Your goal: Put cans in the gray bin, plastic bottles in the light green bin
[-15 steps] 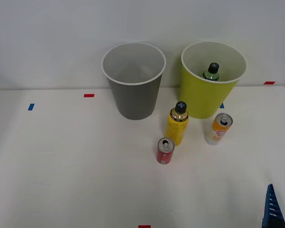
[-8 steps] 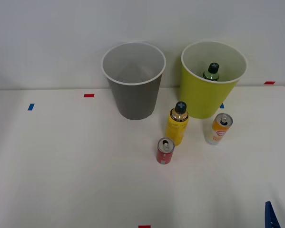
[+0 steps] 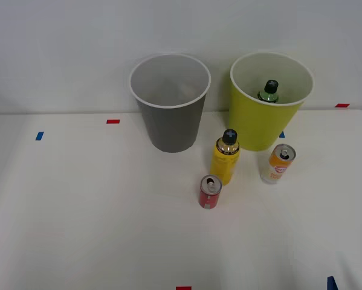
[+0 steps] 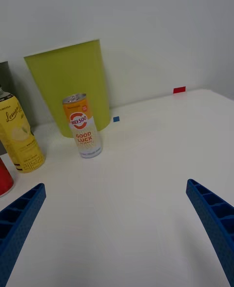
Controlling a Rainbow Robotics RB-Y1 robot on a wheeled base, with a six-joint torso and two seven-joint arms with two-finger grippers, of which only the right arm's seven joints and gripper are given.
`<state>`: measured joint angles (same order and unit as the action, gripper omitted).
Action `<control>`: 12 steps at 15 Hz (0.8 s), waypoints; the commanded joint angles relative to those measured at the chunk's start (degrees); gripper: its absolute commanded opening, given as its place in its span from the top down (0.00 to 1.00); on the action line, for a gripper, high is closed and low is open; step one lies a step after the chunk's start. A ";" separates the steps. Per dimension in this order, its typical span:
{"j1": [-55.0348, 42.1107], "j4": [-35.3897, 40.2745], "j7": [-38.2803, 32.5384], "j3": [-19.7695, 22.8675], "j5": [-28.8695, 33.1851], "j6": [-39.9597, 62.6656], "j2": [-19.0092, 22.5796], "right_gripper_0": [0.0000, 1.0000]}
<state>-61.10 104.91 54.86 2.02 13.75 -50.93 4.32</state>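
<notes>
Claw point(image 4: 117, 219) of the right arm spread wide, blue ribbed fingers point(image 4: 212, 216) at both corners of the wrist view, nothing between them, hovering low over bare white worktop point(image 3: 78, 211). Barely a blue tip of it at the front view's lower right edge.

Gray bin point(image 3: 170, 103) upright at the back of the worktop, against the wall, nothing to be seen inside. Light green bin point(image 3: 269, 101) upright just to its right, holding the green-label bottle point(image 3: 268, 92), black cap up, inside.

Yellow-label bottle point(image 3: 225, 157) upright on the worktop, just in front of the gap between the two bins, close to the light green bin's base. Red can point(image 3: 210, 192) upright just in front of that bottle, slightly to its left, silver top showing. Orange and white can point(image 3: 278, 163) upright to the bottle's right, near the light green bin's front, apart from it.

Wrist view: orange and white can ahead of the claw, light green bin behind it, yellow-label bottle and an edge of the red can off to one side.

Red and blue tape marks point(image 3: 113, 121) scattered on the worktop.
</notes>
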 commanded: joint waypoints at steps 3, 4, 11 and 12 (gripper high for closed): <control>0.19 -0.06 -1.68 0.71 0.93 -0.05 2.71 0.00; 0.19 -0.06 -1.86 0.71 1.10 -0.05 2.71 0.00; 0.55 -0.06 -1.95 1.06 1.72 -0.22 3.76 0.00; 0.55 -0.06 -1.86 0.97 1.81 -0.31 3.85 0.00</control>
<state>-60.57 104.86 52.89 3.03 15.49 -51.18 8.07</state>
